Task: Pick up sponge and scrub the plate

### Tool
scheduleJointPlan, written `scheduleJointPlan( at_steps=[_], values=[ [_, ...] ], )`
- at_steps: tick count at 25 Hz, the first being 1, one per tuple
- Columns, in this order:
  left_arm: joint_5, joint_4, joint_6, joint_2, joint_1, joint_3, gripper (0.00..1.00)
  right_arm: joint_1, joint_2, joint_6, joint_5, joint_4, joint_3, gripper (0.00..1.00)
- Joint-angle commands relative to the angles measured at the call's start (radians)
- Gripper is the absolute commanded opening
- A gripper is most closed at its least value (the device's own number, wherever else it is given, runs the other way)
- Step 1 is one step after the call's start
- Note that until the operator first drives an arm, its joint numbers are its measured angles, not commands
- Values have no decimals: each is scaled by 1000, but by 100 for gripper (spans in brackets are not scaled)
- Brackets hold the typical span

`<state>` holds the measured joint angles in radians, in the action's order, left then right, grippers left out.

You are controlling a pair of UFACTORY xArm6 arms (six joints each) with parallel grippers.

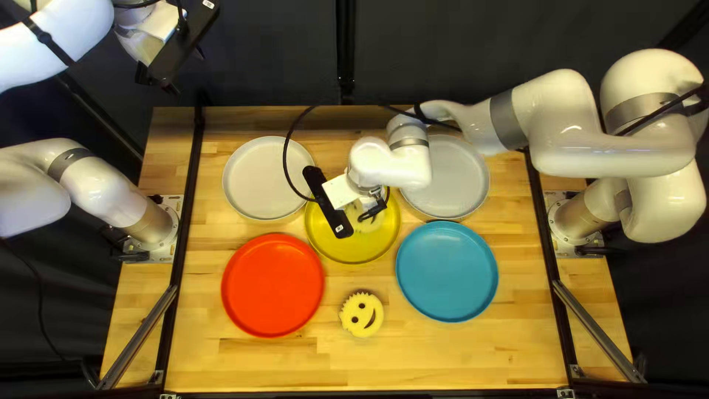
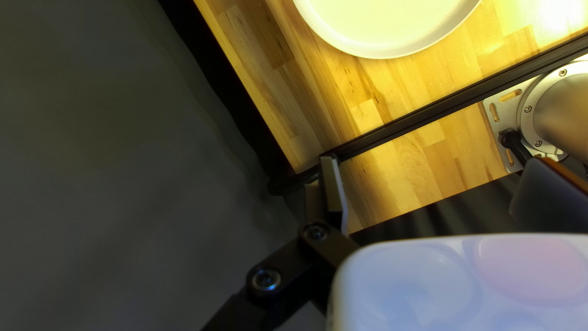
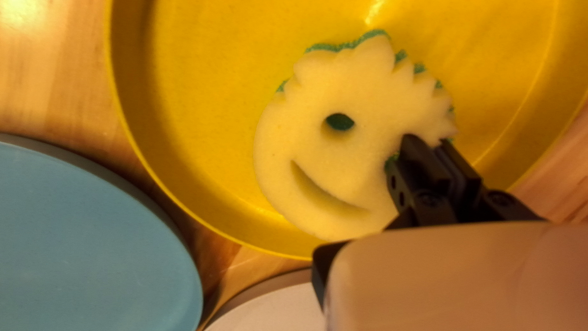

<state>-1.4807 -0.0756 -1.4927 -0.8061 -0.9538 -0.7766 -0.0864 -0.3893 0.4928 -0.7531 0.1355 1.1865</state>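
A yellow smiley-face sponge (image 3: 330,151) with a green scrubbing underside lies flat in the yellow plate (image 3: 183,115). My right gripper (image 3: 425,154) is shut on the sponge's edge, its black fingers pinching the rim beside the face. From above, this gripper (image 1: 372,213) is down over the yellow plate (image 1: 349,246) at the table's middle. A second smiley sponge (image 1: 361,314) lies loose on the wood in front of the yellow plate. My left gripper (image 2: 438,188) is raised past the table's far-left corner, open and holding nothing.
A white plate (image 1: 260,177) and a grey plate (image 1: 460,177) flank the yellow one at the back. An orange plate (image 1: 271,282) and a blue plate (image 1: 446,271) sit in front. Black rails run along both table sides.
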Motion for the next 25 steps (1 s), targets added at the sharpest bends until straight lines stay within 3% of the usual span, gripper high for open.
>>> scheduleJointPlan(
  at_steps=[1,8,18,25],
  values=[
    [0,0,0,0,0,0,100,-23,16,34,17,-5,-19,0],
    [0,0,0,0,0,0,100,22,20,13,72,16,-63,0],
    [0,0,0,0,0,0,100,132,37,-46,66,51,-85,0],
    [0,0,0,0,0,0,100,99,28,3,48,51,-66,0]
  ],
)
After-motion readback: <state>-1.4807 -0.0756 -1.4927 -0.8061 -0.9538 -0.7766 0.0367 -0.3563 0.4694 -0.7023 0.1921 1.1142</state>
